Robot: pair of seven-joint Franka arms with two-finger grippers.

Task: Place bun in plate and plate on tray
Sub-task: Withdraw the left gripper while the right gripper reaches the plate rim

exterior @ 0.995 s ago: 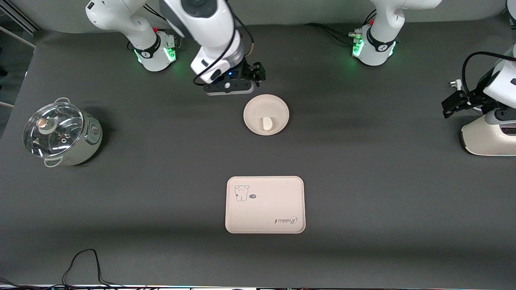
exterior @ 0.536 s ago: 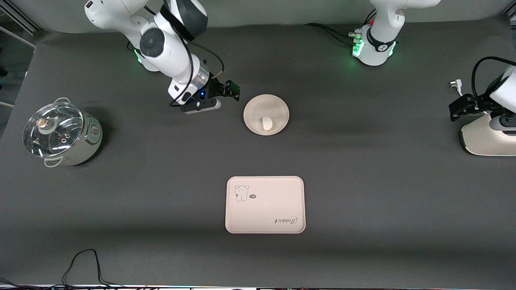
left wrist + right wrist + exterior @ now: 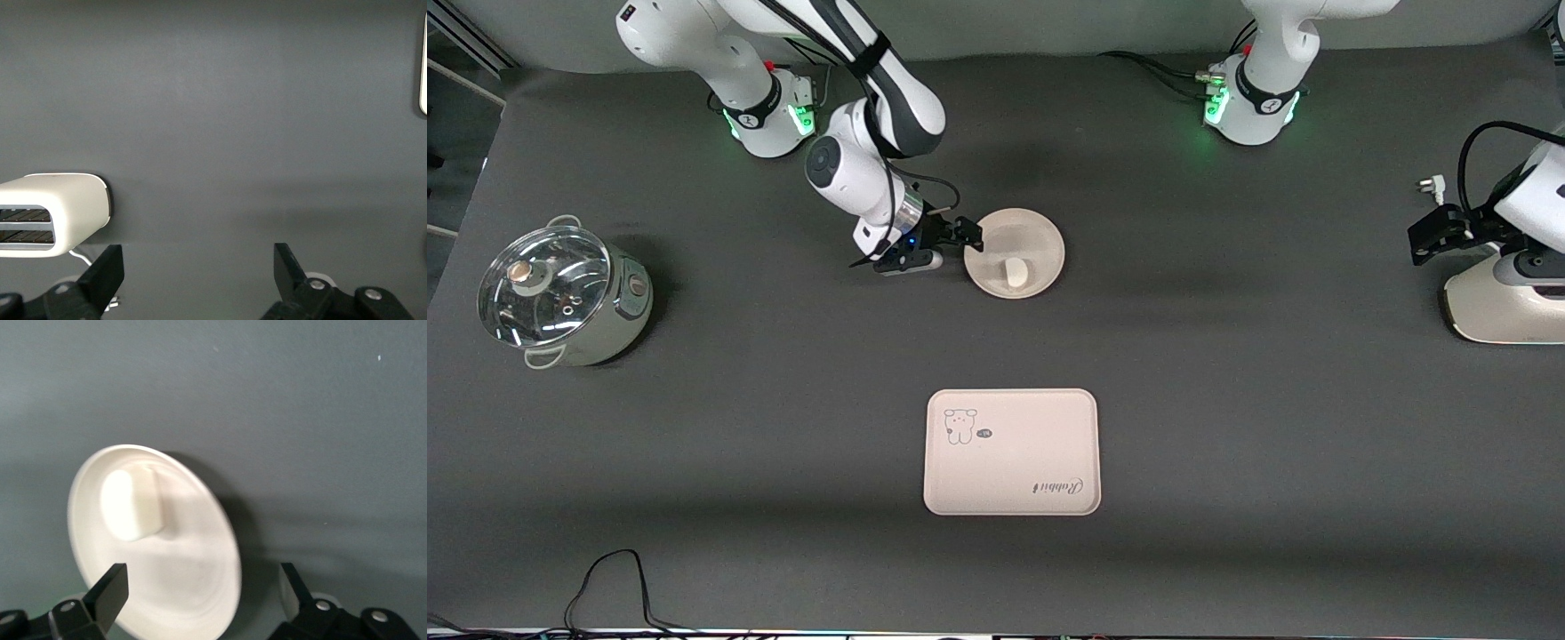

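Bun (image 3: 1015,272) seated in plate (image 3: 1040,238); tray (image 3: 1011,452) well apart, nearer the front camera. Right gripper (image 3: 957,238) at plate rim, fingers spread, nothing held. Left gripper (image 3: 1436,233) waiting beside toaster (image 3: 1503,307), likewise spread. Rigid, probably light and smooth: pinch the raised rim, keep level, loose bun liable to roll

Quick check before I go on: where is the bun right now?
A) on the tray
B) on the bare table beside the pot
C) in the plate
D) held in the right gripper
C: the bun lies in the plate, which sits on the table farther from the front camera than the tray; the open right gripper is at the plate's rim, holding nothing.
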